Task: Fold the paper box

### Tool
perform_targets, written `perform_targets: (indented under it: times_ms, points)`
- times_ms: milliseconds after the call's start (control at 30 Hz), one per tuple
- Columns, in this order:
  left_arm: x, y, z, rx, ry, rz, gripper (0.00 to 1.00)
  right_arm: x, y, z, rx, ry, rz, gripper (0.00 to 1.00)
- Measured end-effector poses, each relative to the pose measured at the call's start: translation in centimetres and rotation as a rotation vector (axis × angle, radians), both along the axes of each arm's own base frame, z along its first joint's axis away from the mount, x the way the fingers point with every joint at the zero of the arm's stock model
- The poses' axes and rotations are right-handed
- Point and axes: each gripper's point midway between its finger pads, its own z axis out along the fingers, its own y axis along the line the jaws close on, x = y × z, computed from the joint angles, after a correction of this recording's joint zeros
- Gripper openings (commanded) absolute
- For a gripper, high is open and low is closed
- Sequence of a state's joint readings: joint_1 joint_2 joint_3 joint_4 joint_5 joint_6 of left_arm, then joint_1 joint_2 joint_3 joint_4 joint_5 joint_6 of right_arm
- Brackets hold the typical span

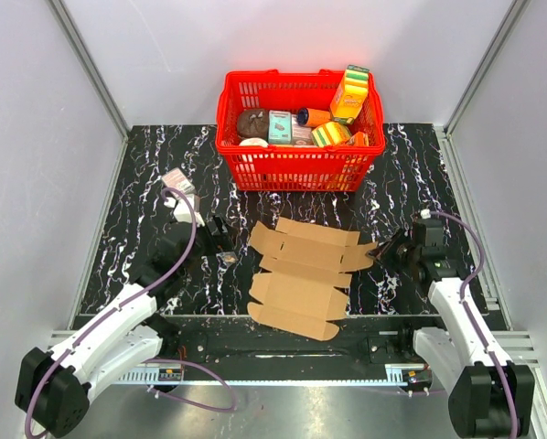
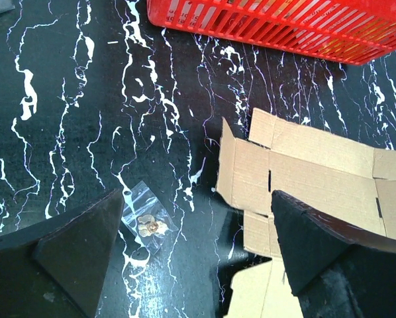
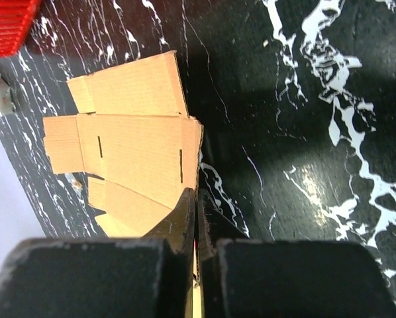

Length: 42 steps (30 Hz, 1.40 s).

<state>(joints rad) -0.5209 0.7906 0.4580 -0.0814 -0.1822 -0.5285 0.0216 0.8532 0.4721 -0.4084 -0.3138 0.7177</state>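
The paper box (image 1: 301,274) lies unfolded and mostly flat in the middle of the black marbled table, a brown cardboard sheet with flaps and slots. My right gripper (image 1: 383,249) is at its right edge. In the right wrist view the gripper (image 3: 197,195) is shut on the rim of a raised flap of the paper box (image 3: 132,152), and a thin strip of cardboard shows between the fingers. My left gripper (image 1: 215,240) hovers just left of the sheet. It stands open (image 2: 198,199) and holds nothing, with the box's left flaps (image 2: 304,165) beside its right finger.
A small clear plastic bag (image 2: 148,222) with a brass piece lies on the table between the left fingers. A red basket (image 1: 296,169) full of printed packages stands behind the sheet. A small pinkish-grey box (image 1: 177,180) sits at the back left.
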Motion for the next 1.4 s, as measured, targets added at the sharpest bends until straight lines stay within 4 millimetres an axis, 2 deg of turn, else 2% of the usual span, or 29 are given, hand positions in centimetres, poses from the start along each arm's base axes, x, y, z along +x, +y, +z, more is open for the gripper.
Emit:
perform_targets:
  times_ms: [167,267,367,467,633,700,833,933,1033,1133,1233,1400]
  points:
    - [-0.2,0.0,-0.4,0.002,0.012,0.001,0.99,-1.7,0.5,-0.5,-0.001,0.052,0.013,0.56]
    - [-0.3,0.1,-0.8,0.006,0.024,0.002,0.99,-2.7,0.6,-0.8,-0.009,0.079,0.024,0.71]
    - [-0.5,0.2,-1.0,0.012,0.035,0.002,0.99,-3.1,0.5,-0.3,-0.017,0.077,0.031,0.75]
    - [-0.7,0.3,-1.0,0.013,0.036,0.002,0.99,-2.3,0.2,1.2,-0.047,0.042,0.035,0.78]
    - [-0.9,0.1,-1.0,0.011,0.037,-0.016,0.99,1.9,0.3,4.8,-0.095,-0.074,0.092,0.8]
    - [-1.1,-0.5,-1.0,0.01,0.04,-0.055,0.99,4.1,0.6,5.2,-0.112,-0.101,0.132,0.8]
    - [-2.0,-2.5,-1.6,0.041,0.047,-0.173,0.99,8.0,1.5,3.7,-0.129,-0.108,0.243,0.78]
    - [-3.2,-4.6,-2.5,0.078,0.066,-0.276,0.99,9.8,2.5,1.7,-0.113,-0.107,0.325,0.77]
    - [-4.4,-6.9,-3.5,0.115,0.082,-0.371,0.99,10.7,3.3,-0.1,-0.091,-0.105,0.387,0.75]
    - [-5.1,-8.9,-4.2,0.136,0.098,-0.433,0.98,11.6,4.0,-1.0,-0.064,-0.115,0.434,0.75]
    - [-5.2,-10.8,-5.2,0.158,0.121,-0.474,0.95,12.7,4.7,-1.5,-0.038,-0.136,0.472,0.75]
    - [-4.9,-13.6,-7.2,0.206,0.163,-0.513,0.91,13.3,5.4,-2.4,-0.013,-0.147,0.503,0.74]
